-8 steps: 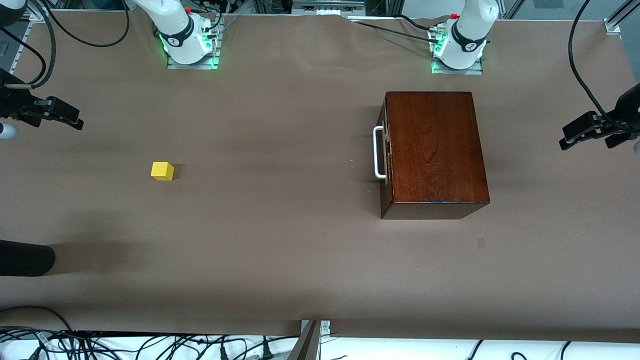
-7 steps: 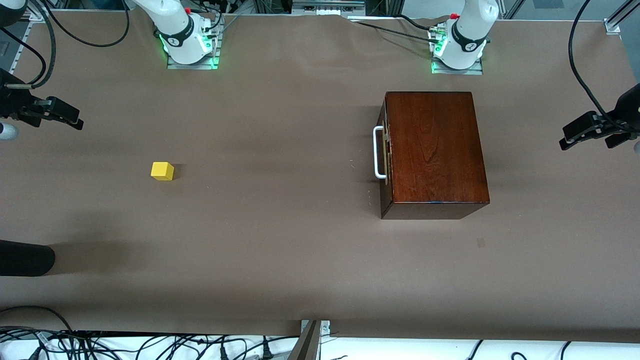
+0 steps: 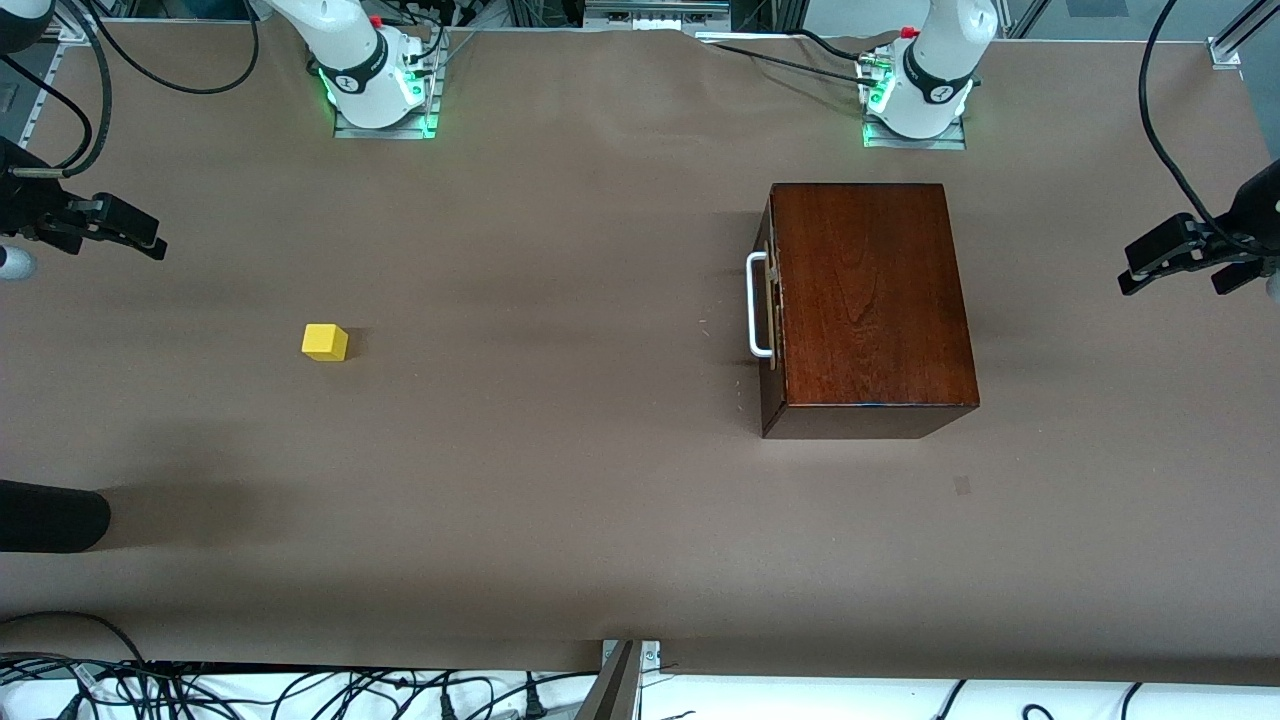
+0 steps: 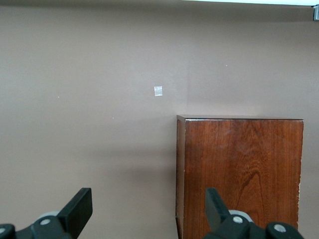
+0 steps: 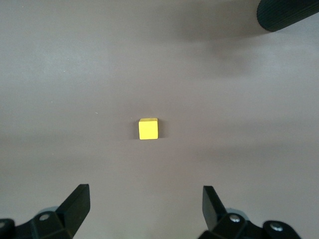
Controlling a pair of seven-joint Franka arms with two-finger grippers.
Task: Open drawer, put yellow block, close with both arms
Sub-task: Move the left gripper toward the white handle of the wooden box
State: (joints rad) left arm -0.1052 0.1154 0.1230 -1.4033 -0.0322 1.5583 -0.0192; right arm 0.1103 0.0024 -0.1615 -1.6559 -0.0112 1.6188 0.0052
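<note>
Drawer (image 3: 768,305) sits fully pushed into its dark mahogany box (image 3: 870,300), only the reddish-brown front and the white U-shaped handle (image 3: 757,304) showing. The box stands on the brown table (image 3: 560,480) toward the left arm's end, in front of the left arm's base (image 3: 915,105), and the handle faces the right arm's end. The yellow block (image 3: 325,342) lies alone on the table toward the right arm's end — well apart from the box and touching nothing.

The left gripper (image 3: 1180,268) hangs in the air over the table's edge at the left arm's end, its fingers (image 4: 79,209) spread wide and empty. The right gripper (image 3: 120,235) hangs over the table's edge at the right arm's end, also wide and holding nothing — its wrist view looks down on the block. A black cylindrical object (image 3: 50,515) pokes in over the table at the right arm's end.
</note>
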